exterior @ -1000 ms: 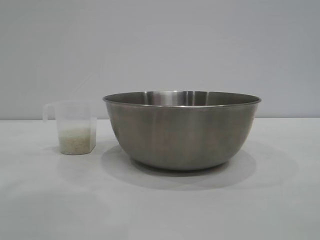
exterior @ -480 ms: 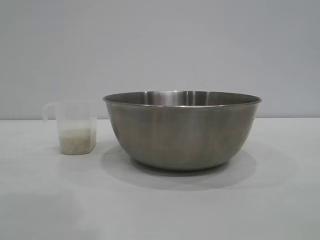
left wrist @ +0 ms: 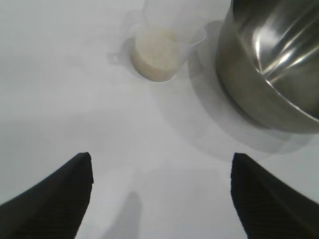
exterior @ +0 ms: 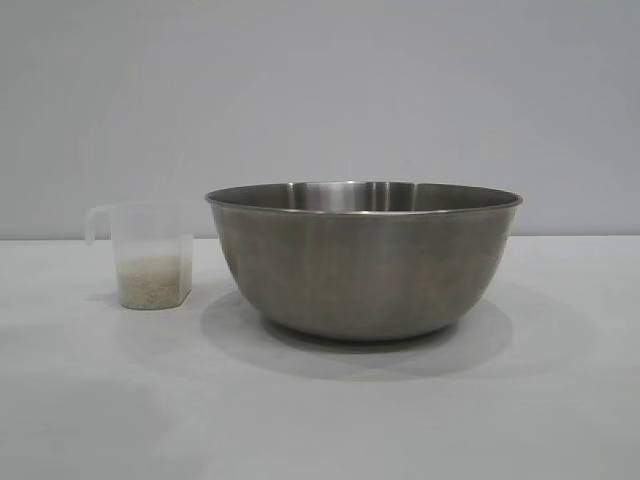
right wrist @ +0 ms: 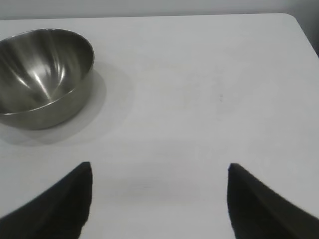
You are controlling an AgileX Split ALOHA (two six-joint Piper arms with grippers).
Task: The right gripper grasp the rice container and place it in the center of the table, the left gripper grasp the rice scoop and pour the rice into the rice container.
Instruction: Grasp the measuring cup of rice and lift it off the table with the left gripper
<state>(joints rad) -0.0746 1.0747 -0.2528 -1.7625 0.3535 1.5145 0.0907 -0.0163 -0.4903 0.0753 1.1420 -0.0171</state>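
Surface: a plain white table (exterior: 330,410), flat and matte, reaching back to a pale grey wall.
On the table, centre: the rice container (exterior: 364,258), a large round steel bowl, standing upright.
On the table, left: the rice scoop (exterior: 150,255), a small clear plastic cup, upright, just beside the bowl but apart from it.
Inside the scoop: a shallow layer of rice (exterior: 153,278).

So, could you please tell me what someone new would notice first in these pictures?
The big steel rice container would catch the eye first, standing upright in the middle of the white table. Just beside it, apart from it, stands the small clear rice scoop with a shallow layer of rice in its bottom. In the left wrist view the left pincer is open and empty, with the scoop ahead of it.
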